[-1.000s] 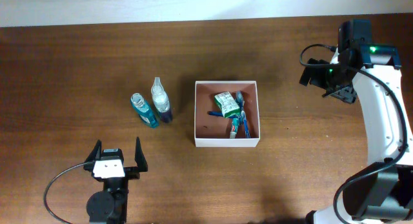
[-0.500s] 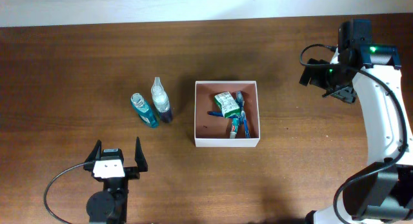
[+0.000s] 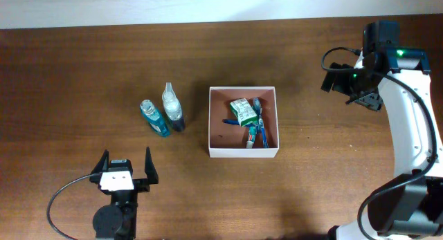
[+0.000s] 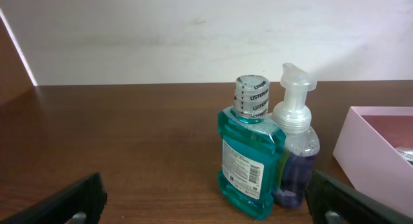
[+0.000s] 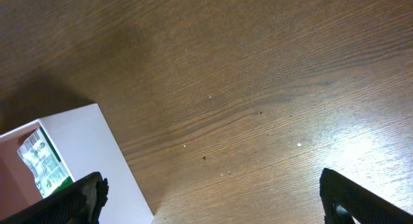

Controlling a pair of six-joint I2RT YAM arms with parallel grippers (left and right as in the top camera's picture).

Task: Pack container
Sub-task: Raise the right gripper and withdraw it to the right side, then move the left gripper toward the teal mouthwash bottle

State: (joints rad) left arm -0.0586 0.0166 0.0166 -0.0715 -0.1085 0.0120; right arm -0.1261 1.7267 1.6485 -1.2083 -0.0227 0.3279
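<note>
Mouthwash bottle (image 4: 248, 156) lettering reads only wrist-side; left end effector (image 3: 126, 157) and right end effector (image 5: 210, 198) gape, empty.

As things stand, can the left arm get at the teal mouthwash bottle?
Probably yes: the left gripper is open, facing the mouthwash bottle with nothing between; only the pump bottle stands close beside it.
</note>
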